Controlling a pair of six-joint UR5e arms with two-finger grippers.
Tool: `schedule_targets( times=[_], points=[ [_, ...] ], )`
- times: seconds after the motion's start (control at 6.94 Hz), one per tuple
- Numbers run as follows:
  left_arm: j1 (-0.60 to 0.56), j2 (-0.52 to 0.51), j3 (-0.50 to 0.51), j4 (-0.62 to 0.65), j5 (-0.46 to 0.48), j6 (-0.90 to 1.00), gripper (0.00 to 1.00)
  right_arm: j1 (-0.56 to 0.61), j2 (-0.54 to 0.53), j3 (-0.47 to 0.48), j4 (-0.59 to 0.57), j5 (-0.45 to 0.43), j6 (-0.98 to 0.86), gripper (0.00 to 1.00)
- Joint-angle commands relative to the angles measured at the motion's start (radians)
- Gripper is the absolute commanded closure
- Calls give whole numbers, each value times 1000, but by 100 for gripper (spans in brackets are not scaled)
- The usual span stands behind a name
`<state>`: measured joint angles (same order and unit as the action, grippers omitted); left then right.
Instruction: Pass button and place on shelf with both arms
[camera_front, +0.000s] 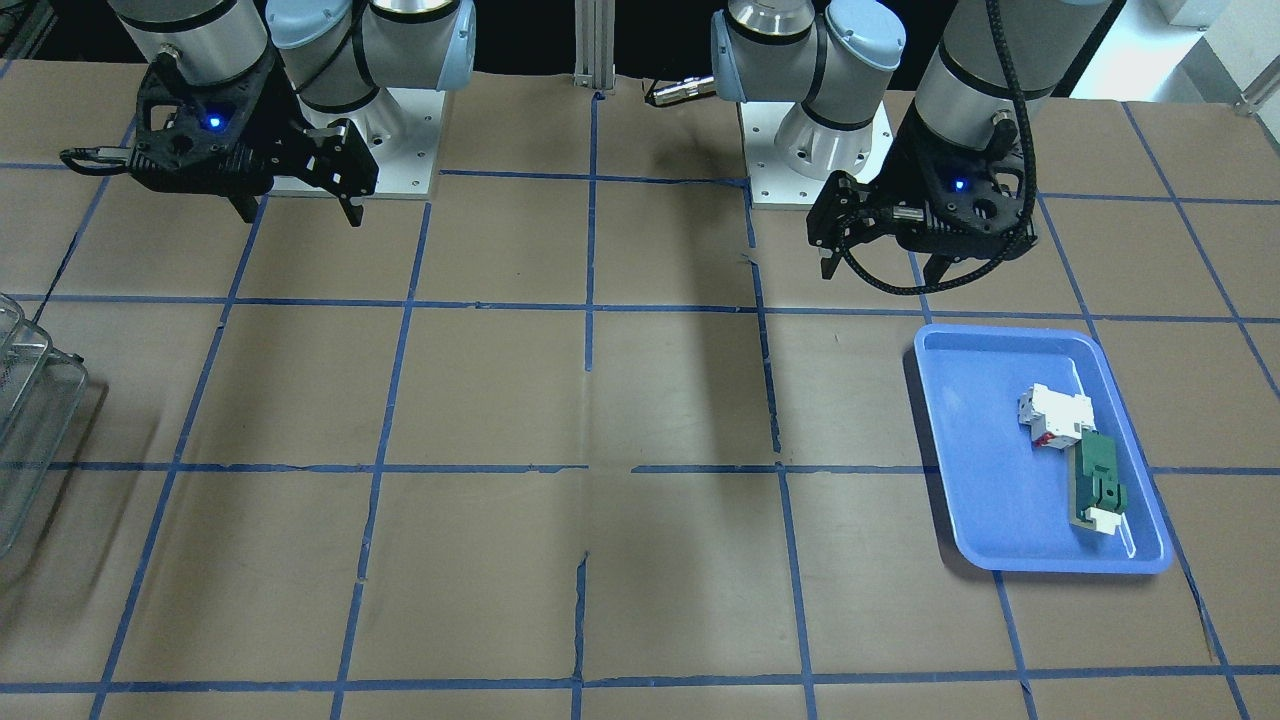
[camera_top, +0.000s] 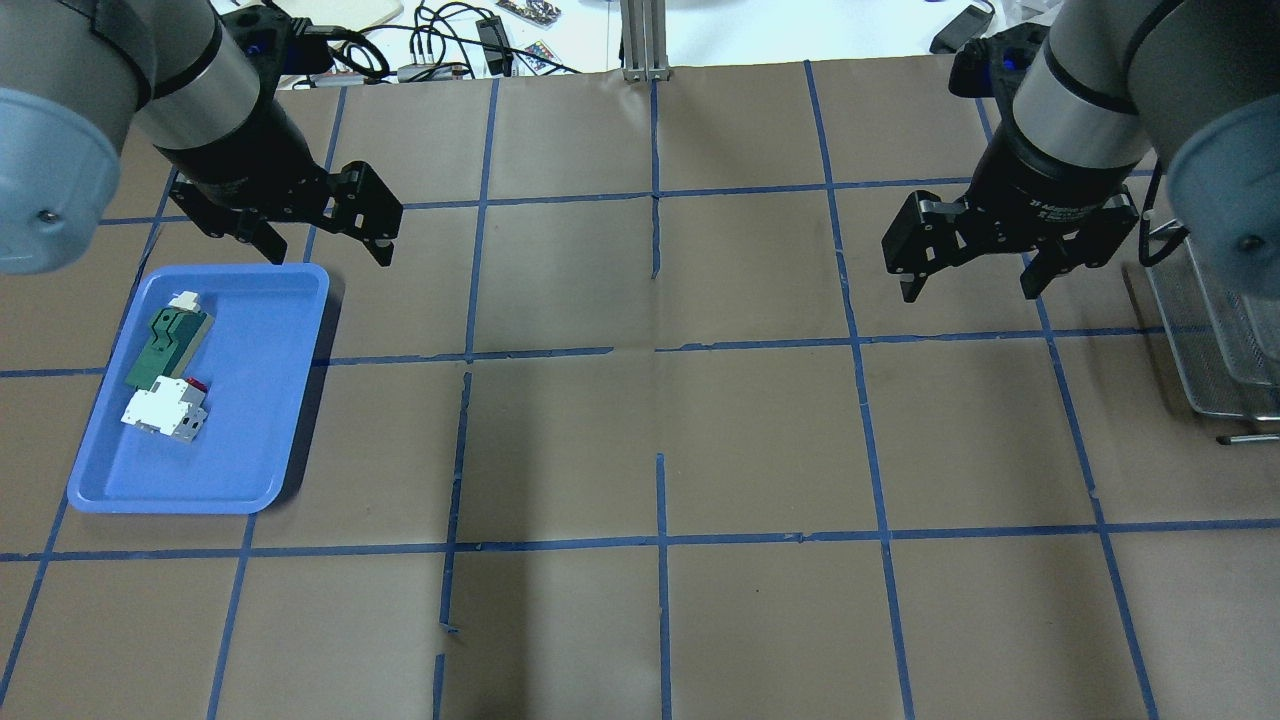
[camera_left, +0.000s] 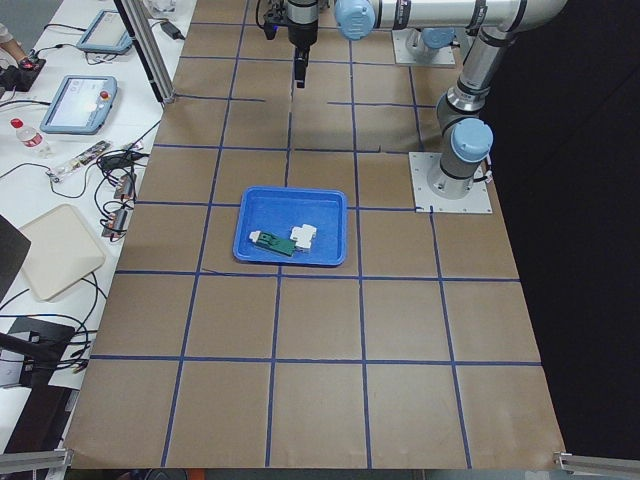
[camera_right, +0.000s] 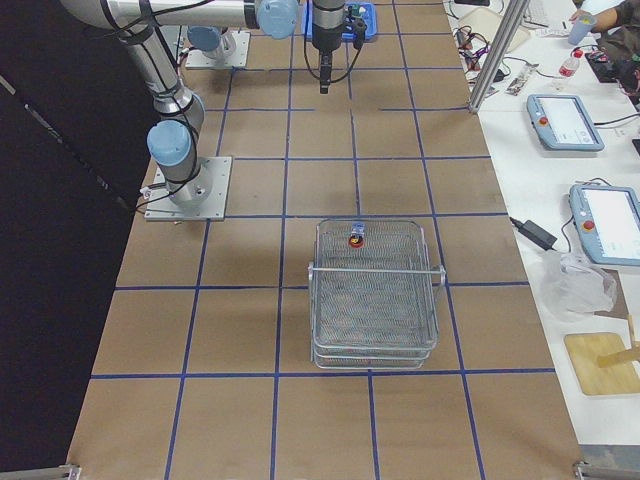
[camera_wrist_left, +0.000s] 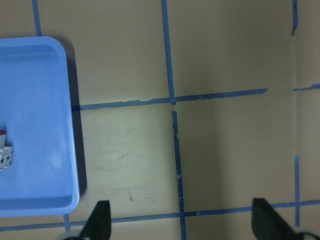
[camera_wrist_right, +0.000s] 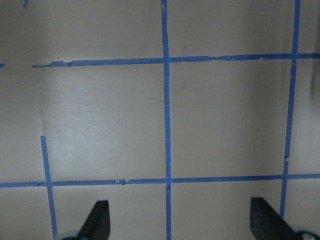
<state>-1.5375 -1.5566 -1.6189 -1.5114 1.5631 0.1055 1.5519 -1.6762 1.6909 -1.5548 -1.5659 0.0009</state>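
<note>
Brown-paper counter (camera_top: 760, 440), gridded in blue. Left pincer (camera_top: 330, 252) spread wide and empty, hovering above the counter just beside a blue tray (camera_top: 100, 495). Right pincer (camera_top: 967, 292) equally wide and empty, near the wire shelf (camera_top: 1200, 340). Visible only from the right-end camera: button (camera_right: 355, 239), red cap showing, inside the shelf at its end nearest the arms, tier unclear. Overhead and front views limited to the shelf's cropped edge, no button in sight. In the tray, white-and-red block (camera_top: 160, 412) just beside dark-green part (camera_top: 165, 345).
</note>
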Motion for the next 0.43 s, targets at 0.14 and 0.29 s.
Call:
schedule_targets(
  times=[0.14, 0.29],
  points=[
    [0, 1, -1, 0, -1, 0, 0, 0, -4, -2, 2, -3, 1, 0],
    [0, 1, -1, 2, 0, 2, 0, 0, -7, 4, 1, 0, -1, 0]
  ],
)
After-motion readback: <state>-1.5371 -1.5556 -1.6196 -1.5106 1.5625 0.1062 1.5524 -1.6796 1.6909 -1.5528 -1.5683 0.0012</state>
